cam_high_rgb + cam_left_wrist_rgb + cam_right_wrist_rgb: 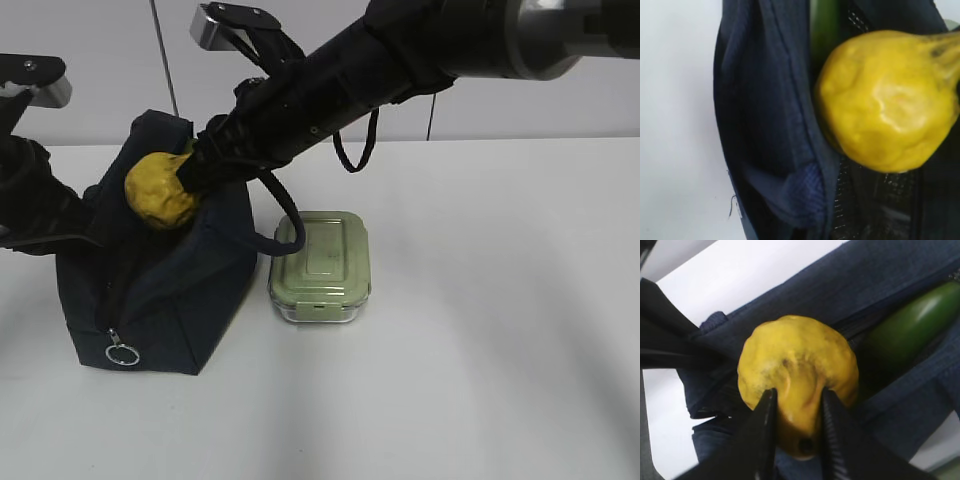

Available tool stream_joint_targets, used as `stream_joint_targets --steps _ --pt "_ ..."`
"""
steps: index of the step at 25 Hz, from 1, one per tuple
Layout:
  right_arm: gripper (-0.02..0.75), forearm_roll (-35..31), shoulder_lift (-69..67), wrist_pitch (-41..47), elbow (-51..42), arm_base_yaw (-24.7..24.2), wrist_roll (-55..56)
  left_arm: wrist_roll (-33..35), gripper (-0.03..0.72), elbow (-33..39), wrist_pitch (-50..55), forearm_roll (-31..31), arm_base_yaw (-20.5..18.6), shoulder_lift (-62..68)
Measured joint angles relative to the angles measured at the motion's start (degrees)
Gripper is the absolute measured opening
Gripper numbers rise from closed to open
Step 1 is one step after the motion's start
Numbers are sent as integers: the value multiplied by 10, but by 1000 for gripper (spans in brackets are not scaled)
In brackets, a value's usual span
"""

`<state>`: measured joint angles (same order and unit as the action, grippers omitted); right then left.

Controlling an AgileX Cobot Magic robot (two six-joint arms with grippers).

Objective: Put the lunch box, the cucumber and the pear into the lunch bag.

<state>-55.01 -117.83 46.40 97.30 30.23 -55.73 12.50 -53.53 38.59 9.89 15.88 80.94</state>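
The right gripper (796, 432) has its jaws pinching the pear (797, 375) at its narrow end, over the open bag (160, 290). The cucumber (907, 332) lies inside at 2 o'clock of the pear, partly hidden. The lunch box (322, 267) sits on the bench (480, 380) at 3 o'clock of the bag. The left jaws are shut.

Right gripper (796, 432) clamped, arm outstretched

We count 1 lumpy mustard-yellow pear (160, 190), pinched betw. the fingers; 1 smooth dark green cucumber (905, 332), just beyond them; 1 dark navy fabric lunch bag (170, 300); 1 clear, sage-green-lidded lunch box (322, 265), beside; 2 black grippers.
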Motion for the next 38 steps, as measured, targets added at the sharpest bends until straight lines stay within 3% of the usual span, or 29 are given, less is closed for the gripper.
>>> stream_joint_targets --steps 3,7,9,14,18,21,25,28,32,38 --pt "230 14 0 13 2 0 8 0 -16 0 0 0 0 0" --pt "427 14 0 38 30 0 34 0 -16 0 1 0 0 0" --pt "473 21 0 55 56 -1 53 0 -16 0 2 0 0 0" --pt "473 90 36 79 87 -33 128 0 -16 0 3 0 0 0" --pt "435 112 77 80 11 -101 179 0 -16 0 4 0 0 0" --pt "424 52 99 33 -130 -157 183 0 -16 0 4 0 0 0" --pt "421 -112 83 21 -268 -230 106 0 -16 0 5 0 0 0" --pt "452 -158 39 45 -280 -260 60 0 -16 0 6 0 0 0" --pt "536 -171 -8 70 -261 -263 21 0 -16 0 8 0 0 0" --pt "558 -175 -51 91 -204 -263 16 0 -16 0 13 0 0 -1"
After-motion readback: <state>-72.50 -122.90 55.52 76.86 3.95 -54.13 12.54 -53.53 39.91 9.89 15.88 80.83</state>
